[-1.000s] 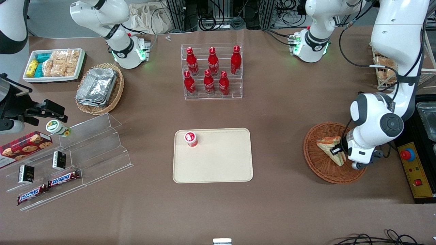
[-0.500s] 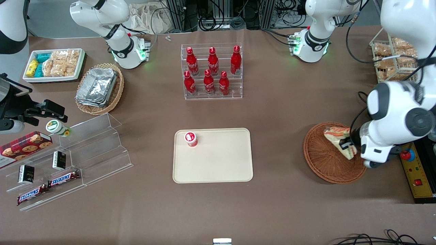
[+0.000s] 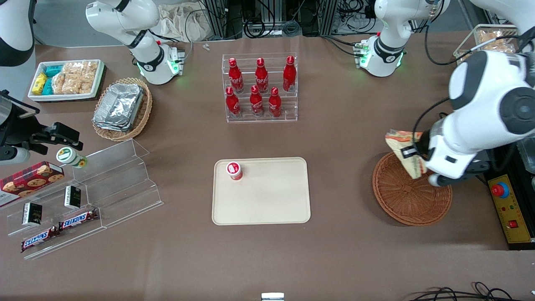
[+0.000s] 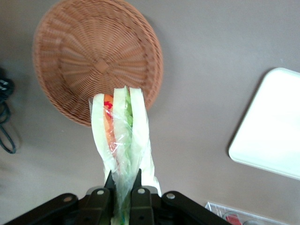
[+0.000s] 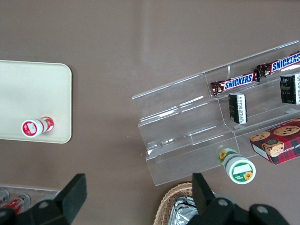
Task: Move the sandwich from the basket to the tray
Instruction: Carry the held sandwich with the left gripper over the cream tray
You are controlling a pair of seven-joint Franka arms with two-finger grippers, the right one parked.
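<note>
We have the sandwich (image 3: 404, 151) clamped in our pincer (image 3: 411, 155), its fingers (image 4: 141, 194) closed tight on the wrapped wedge, which hangs in the air above the basket (image 3: 411, 196), clear of the weave. The lift looks done, so we judge the carry is the step in hand. Next we must swing across the bench to the tray (image 3: 261, 191) and lower onto its bare part, away from the small red-lidded cup (image 3: 234, 170).
</note>
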